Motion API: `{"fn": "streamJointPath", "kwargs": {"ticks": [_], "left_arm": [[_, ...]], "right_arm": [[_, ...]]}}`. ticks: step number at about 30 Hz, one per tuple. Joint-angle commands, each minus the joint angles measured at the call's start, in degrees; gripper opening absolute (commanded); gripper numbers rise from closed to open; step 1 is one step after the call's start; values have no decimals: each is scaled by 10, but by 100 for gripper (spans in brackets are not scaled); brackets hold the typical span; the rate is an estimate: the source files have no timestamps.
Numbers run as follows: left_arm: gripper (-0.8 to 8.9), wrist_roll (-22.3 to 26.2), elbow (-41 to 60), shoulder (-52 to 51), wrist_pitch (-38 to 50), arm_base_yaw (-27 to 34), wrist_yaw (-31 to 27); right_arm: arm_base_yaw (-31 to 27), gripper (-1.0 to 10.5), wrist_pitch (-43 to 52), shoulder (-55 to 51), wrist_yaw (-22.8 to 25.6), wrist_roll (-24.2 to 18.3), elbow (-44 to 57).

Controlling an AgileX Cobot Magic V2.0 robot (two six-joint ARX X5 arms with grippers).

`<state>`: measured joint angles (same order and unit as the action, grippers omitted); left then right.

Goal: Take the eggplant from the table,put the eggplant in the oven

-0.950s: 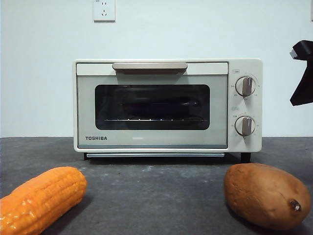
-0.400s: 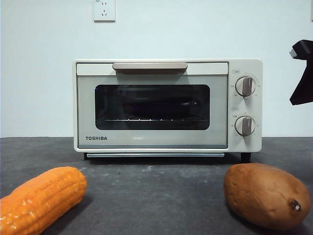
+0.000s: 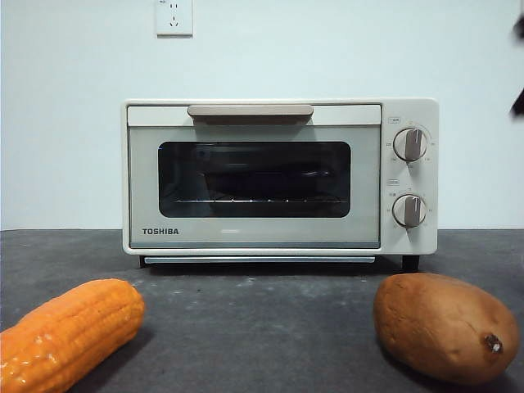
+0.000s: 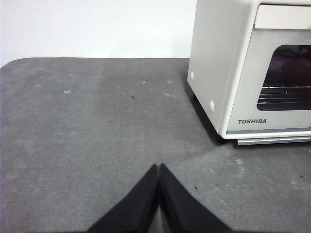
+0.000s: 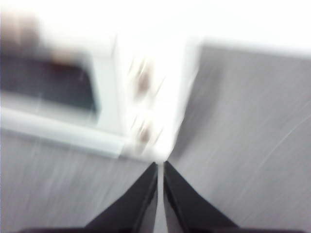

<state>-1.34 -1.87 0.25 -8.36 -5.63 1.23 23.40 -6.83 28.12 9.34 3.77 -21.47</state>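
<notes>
The cream-white oven [image 3: 254, 233] stands at the back of the table [image 3: 262, 327] with its door closed. A dark shape lies on the rack behind the glass; I cannot tell what it is. No eggplant shows on the table. In the left wrist view, my left gripper [image 4: 159, 167] hovers shut and empty over bare table [image 4: 73, 121], off the oven's [image 4: 218, 73] left side. The right wrist view is blurred by motion. There my right gripper [image 5: 160, 165] is shut and empty near the oven's [image 5: 107, 121] knob side. In the front view only black slivers of an arm [image 3: 518, 102] show at the right edge.
An orange corn cob [image 3: 65, 332] lies at the front left. A brown sweet potato [image 3: 446, 327] lies at the front right. A wall socket [image 3: 173, 16] sits on the white wall behind the oven.
The black arm at the front view's right edge has pulled away to the right and nearly left the picture. Oven, corn and sweet potato have not moved.
</notes>
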Motion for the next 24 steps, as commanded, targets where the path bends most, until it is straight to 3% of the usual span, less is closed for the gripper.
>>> {"fn": "streamJointPath", "kwargs": {"ticks": [1, 5, 11, 17, 24], "left_arm": [[4, 7, 0, -1, 6, 0, -2], [4, 7, 0, -1, 6, 0, -2], [4, 7, 0, -1, 6, 0, -2], [4, 7, 0, -1, 6, 0, -2], [4, 7, 0, -1, 6, 0, -2]], "right_arm": [[-30, 4, 8, -70, 8, -44, 2], [-146, 4, 10, -172, -15, -40, 51], [-228, 4, 10, -232, -83, -14, 132], [-251, 4, 7, -265, -116, 37, 201], [-251, 4, -21, -279, -104, 37, 209]]}}
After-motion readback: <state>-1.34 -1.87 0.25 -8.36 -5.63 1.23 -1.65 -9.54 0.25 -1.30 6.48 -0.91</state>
